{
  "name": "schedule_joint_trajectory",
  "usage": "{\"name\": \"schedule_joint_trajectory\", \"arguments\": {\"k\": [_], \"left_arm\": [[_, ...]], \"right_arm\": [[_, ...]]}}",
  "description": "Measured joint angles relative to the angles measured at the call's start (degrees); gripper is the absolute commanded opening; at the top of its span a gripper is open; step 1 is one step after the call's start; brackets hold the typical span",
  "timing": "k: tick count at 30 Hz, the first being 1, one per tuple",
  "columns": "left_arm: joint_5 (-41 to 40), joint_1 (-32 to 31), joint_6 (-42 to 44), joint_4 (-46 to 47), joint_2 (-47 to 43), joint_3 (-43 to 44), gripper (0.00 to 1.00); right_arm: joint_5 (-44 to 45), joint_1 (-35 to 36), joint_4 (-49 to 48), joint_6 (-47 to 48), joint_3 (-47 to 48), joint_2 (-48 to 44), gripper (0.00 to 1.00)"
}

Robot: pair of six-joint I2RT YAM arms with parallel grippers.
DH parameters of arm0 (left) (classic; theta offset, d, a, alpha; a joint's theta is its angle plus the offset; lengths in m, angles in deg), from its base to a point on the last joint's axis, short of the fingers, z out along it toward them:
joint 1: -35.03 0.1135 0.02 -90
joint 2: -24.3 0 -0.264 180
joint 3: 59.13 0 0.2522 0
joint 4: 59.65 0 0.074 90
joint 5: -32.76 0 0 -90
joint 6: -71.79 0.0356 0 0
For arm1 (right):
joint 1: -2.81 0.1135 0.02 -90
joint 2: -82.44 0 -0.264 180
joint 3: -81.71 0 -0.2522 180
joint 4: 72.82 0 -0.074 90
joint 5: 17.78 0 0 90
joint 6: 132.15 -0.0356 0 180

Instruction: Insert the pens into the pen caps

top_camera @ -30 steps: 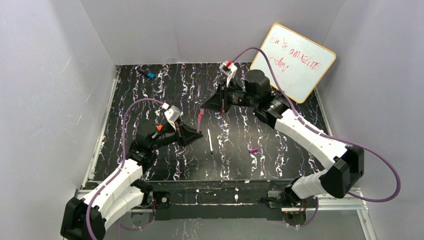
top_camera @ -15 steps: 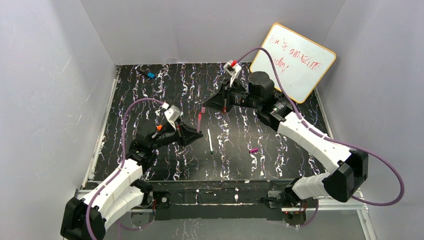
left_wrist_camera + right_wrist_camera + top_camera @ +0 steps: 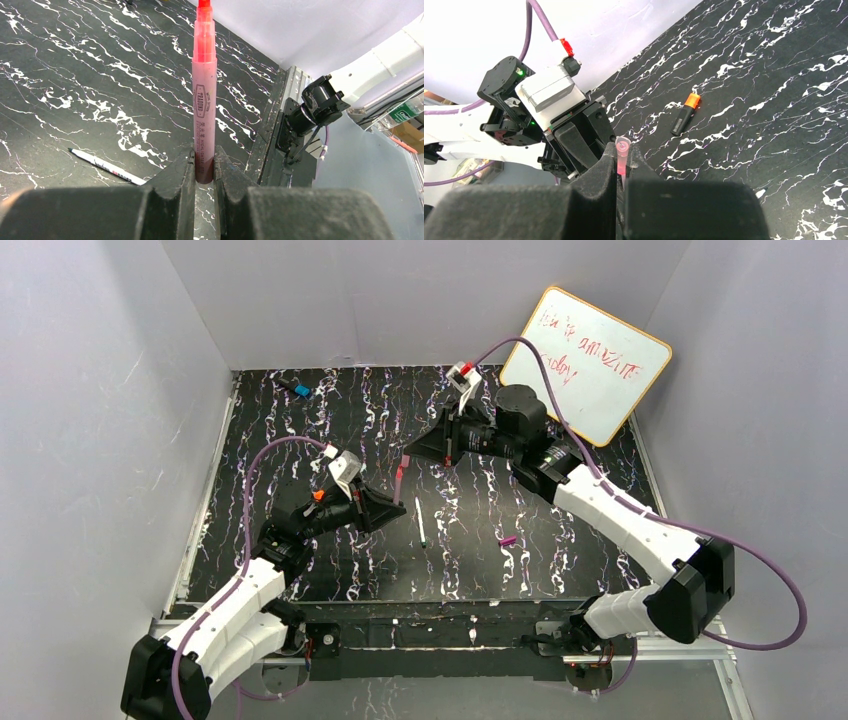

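Here, the left jaws: clamped on the lower end of the pink pen [image 3: 204, 100], one finger on each side of the barrel.
Pink pen: stands upright out of the left jaws, red tip uppermost and running to the top edge of the left wrist view.
Right jaws: closed on the pale pink cap [image 3: 622, 147], which sits between the fingertips with its rim poking out past them.
Pen against cap: in the top view the pen's upper end lies just beside the tips of the right jaws; whether tip and cap touch, I cannot tell.
White pen [image 3: 421, 522]: flat on the worktop [image 3: 560, 540], just to the right of the left jaws, held by neither arm.
Short black marker with an orange end [image 3: 685, 115]: flat on the worktop, near the left arm, apart from both jaws.
Magenta cap [image 3: 507, 540]: on the worktop, to the right of the white pen and apart from it.
Pens counted: four, one held and three lying.
Caps counted: two, one held and one lying.
Black marker with a blue end [image 3: 297, 389]: one, in the far left corner.
Whiteboard [image 3: 585, 360]: one, leaning at the far right with red writing on it.
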Motion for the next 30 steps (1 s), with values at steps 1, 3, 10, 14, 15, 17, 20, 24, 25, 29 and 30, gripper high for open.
{"name": "schedule_joint_trajectory", "arguments": {"k": [1, 3, 10, 14, 15, 17, 20, 24, 25, 29, 30], "left_arm": [[0.0, 0.0, 0.0, 0.0, 0.0, 0.0, 0.00], [0.0, 0.0, 0.0, -0.1, 0.0, 0.0, 0.00], [-0.1, 0.3, -0.3, -1.2, 0.0, 0.0, 0.00], [-0.1, 0.3, -0.4, -1.2, 0.0, 0.0, 0.00], [-0.1, 0.3, -0.4, -1.2, 0.0, 0.0, 0.00], [-0.2, 0.3, -0.4, -1.2, 0.0, 0.0, 0.00], [-0.2, 0.3, -0.4, -1.3, 0.0, 0.0, 0.00], [-0.2, 0.3, -0.4, -1.4, 0.0, 0.0, 0.00], [-0.2, 0.3, -0.4, -1.4, 0.0, 0.0, 0.00], [-0.2, 0.3, -0.4, -1.6, -0.1, 0.0, 0.00], [-0.2, 0.3, -0.4, -1.7, -0.1, 0.0, 0.00]], "right_arm": [[0.0, 0.1, 0.0, 0.0, -0.1, 0.2, 0.01], [0.0, 0.3, -0.1, 0.0, -0.1, 0.7, 0.01], [-0.2, 0.8, -0.4, 0.0, -0.2, 1.7, 0.01], [0.2, 1.0, -0.8, 0.0, -0.3, 1.7, 0.01], [0.3, 1.0, -0.9, 0.0, -0.3, 1.7, 0.01], [0.5, 1.1, -1.1, 0.0, -0.3, 1.7, 0.01], [0.9, 1.3, -1.2, 0.0, -0.3, 1.7, 0.01], [1.1, 1.4, -1.3, 0.1, -0.3, 1.7, 0.01], [1.1, 1.4, -1.3, 0.1, -0.3, 1.7, 0.01], [1.2, 1.4, -1.4, 0.1, -0.4, 1.7, 0.01], [1.4, 1.4, -1.7, 0.1, -0.7, 1.6, 0.01]]}}
